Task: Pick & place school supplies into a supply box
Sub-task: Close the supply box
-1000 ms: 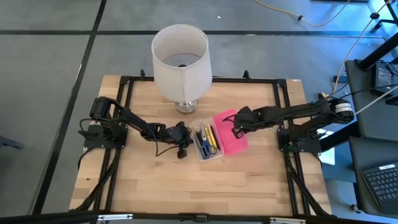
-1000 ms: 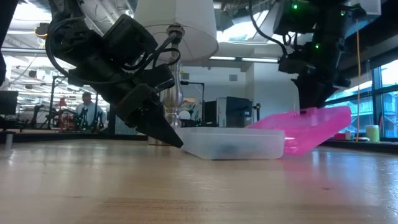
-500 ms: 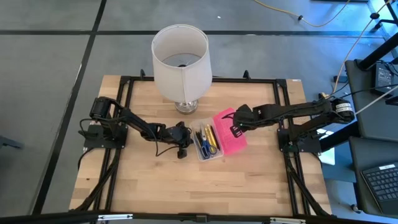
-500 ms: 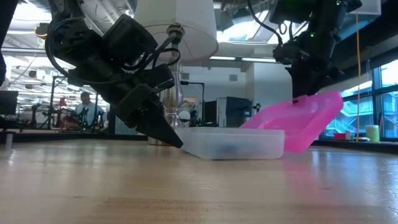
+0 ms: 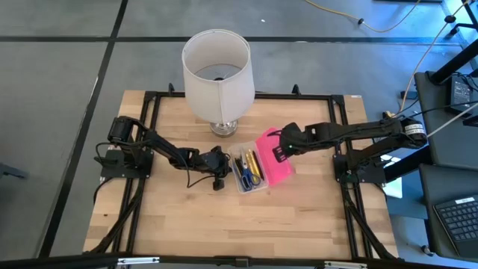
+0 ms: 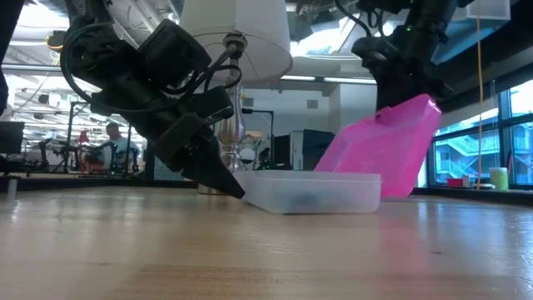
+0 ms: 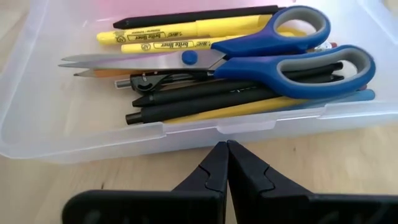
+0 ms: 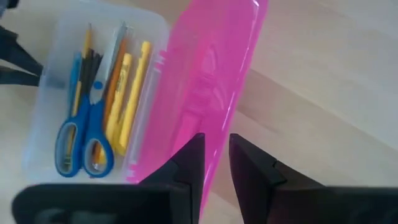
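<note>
**Inspector:** Report what differs from a second ago.

**Operator:** My right gripper (image 5: 278,153) holds the bright pink textured plastic lid (image 6: 379,146) by its free edge, fingers (image 8: 186,163) closed narrowly on either side of it. A second ago that lid lay nearly flat beside the box; half a second ago it was tilted; now it stands steeply on its hinge edge, and my right arm has drawn in toward the box. My left gripper (image 7: 226,163) has not shifted: its fingers are pressed together, tips on the wooden table (image 5: 179,217) just against the near wall of the small clear rectangular plastic supply box (image 7: 37,134).

**Inspector:** Location of the box?

**Operator:** At the table's centre, between my two grippers, near the foot of the white cylindrical table lamp (image 5: 216,71).

**Inspector:** Contents, counted.

**Operator:** All inside the tray: one pair of blue-handled scissors (image 7: 273,53) lying on top; two yellow highlighter-style pens (image 7: 180,34) with printed barrels; one orange pencil (image 7: 109,73) under the blades; one light blue pen (image 7: 357,96) along the near wall. Of the dark pens (image 7: 205,102) I count at least four, though they overlap and I cannot fix the exact number.

**Inspector:** Anything else?

**Operator:** A person (image 6: 117,146) sits far back in the room.
</note>
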Available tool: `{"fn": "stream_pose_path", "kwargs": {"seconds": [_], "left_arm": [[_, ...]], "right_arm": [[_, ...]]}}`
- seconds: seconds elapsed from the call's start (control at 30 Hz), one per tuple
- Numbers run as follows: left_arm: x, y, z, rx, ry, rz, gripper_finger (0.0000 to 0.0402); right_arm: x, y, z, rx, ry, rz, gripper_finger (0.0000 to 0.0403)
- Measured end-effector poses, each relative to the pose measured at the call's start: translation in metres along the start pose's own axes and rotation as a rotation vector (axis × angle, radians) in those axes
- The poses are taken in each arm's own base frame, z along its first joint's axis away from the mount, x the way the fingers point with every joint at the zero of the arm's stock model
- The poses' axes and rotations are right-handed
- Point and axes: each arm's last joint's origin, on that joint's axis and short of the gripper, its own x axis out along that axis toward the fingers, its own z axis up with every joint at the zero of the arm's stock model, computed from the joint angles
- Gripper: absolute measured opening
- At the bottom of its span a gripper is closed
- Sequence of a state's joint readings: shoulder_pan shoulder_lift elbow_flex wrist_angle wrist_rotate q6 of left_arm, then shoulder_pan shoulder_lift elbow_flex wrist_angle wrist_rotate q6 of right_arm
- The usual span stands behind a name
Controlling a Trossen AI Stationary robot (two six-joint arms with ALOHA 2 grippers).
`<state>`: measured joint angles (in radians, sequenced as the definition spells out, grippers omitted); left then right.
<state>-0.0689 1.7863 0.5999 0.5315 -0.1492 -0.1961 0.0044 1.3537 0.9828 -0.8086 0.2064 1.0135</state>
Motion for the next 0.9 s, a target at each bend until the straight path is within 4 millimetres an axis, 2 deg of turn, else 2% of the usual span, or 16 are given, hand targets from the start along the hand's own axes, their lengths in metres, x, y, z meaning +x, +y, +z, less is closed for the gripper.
{"fn": "stream_pose_path", "kwargs": {"seconds": [0.4,0.5,0.6,0.7,0.9], "left_arm": [[0.0,0.001,0.001,0.018,0.001,0.02,0.0003],[0.0,0.001,0.002,0.016,-0.009,0.026,0.0003],[0.0,0.001,0.001,0.021,-0.001,0.018,0.0003],[0.0,0.001,0.001,0.019,0.001,0.018,0.0003],[0.0,0.001,-0.001,0.027,0.017,0.015,0.0003]], "right_arm": [[-0.001,0.016,0.008,0.007,-0.039,0.187,0.0082],[0.008,0.014,0.003,-0.005,0.012,0.166,0.0082],[0.006,0.019,0.007,0.006,-0.027,0.202,0.0082],[0.022,0.018,0.002,-0.006,0.005,0.178,0.0082],[0.021,0.019,0.004,-0.017,-0.021,0.19,0.0081]]}}
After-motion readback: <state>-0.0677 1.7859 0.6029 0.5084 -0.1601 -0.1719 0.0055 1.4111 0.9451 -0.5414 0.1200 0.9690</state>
